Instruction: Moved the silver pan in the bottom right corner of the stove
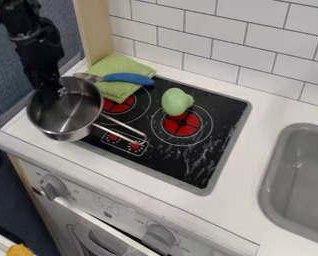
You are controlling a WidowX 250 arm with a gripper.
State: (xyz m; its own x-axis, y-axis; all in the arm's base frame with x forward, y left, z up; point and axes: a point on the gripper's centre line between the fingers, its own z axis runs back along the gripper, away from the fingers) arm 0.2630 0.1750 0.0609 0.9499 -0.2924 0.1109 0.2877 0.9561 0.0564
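The gripper hangs at the upper left, its lower end inside the far-left part of the silver pan, by the pan's rim. The pan is at the left of the stove, over the white counter and the stove's left edge. Its wire handle extends right across the stove's front-left area, over the printed red knobs. The gripper's tips are dark and merge with the pan's interior, so their grip cannot be made out.
A green cloth lies at the stove's back left, with a blue-handled utensil across it. A green pear-like toy is on the back-right burner. The grey sink is at right, the tiled wall behind.
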